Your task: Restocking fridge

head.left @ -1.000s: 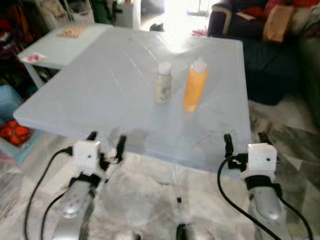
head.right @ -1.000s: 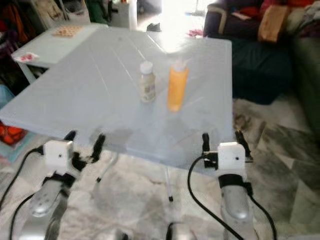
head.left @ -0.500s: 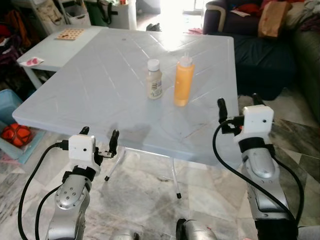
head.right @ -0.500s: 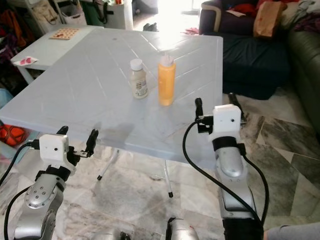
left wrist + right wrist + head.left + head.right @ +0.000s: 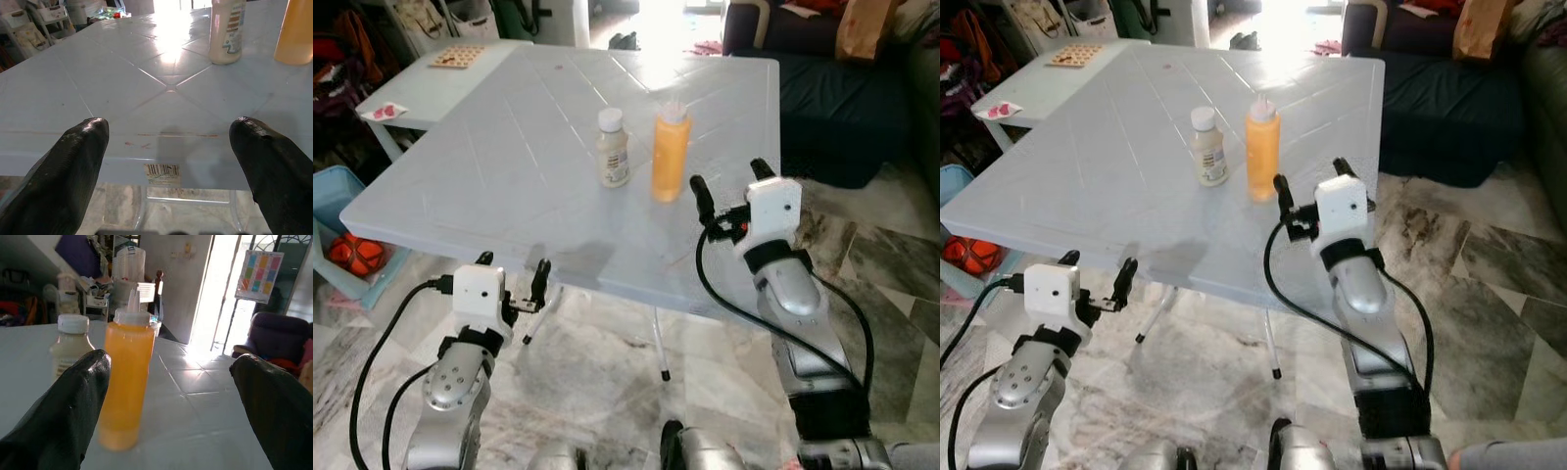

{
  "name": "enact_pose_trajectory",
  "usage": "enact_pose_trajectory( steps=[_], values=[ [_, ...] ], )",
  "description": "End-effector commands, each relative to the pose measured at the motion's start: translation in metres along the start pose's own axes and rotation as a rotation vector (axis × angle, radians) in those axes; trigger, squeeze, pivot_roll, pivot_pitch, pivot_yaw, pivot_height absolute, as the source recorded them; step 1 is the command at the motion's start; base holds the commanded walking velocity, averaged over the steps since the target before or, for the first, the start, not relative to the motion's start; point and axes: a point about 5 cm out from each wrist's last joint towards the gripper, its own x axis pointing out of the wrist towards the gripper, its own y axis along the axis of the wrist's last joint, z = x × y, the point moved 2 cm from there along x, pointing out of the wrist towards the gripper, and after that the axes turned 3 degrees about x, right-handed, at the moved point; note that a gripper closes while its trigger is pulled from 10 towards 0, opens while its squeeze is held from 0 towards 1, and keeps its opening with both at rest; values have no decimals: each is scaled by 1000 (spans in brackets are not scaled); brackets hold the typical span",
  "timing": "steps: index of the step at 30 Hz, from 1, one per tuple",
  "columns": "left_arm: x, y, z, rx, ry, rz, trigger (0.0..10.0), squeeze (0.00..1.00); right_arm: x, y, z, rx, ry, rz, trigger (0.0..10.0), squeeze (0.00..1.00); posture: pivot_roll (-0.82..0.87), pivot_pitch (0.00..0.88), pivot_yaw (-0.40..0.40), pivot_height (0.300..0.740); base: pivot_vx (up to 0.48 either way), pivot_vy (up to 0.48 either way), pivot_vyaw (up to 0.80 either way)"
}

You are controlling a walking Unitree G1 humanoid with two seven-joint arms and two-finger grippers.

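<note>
Right gripper [image 5: 726, 199] was held wide open, empty, just short of orange bottle [image 5: 670, 153] standing on table [image 5: 489, 186]; fingers should be centred round the body before closing.

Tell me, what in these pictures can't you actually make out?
- Label of the cream bottle: print too small in every view; its cap is cut off by the left wrist view's edge.
- Orange squeeze bottle: blurred in the right wrist view, partly behind a finger of the right pincer.
- Barcode sticker on the table rim: too small.
- Left pincer hangs open just off the table's front edge.
</note>
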Motion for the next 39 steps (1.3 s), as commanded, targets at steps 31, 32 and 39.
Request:
enact_pose_trajectory(
  steps=[31,32,39],
  values=[
    [-12,3,-7,29,-11,-43,10000,0,38,18,-13,35,184,51,10000,0,149,159,58,740,0,23,0],
    [-11,3,-7,35,-12,-39,10000,0,34,16,-16,44,184,45,10000,0,143,149,55,740,0,458,0],
    [-2,3,-2,56,-23,-29,10000,0,1,2,-35,108,159,25,10000,0,111,104,64,740,0,454,0]
  ],
)
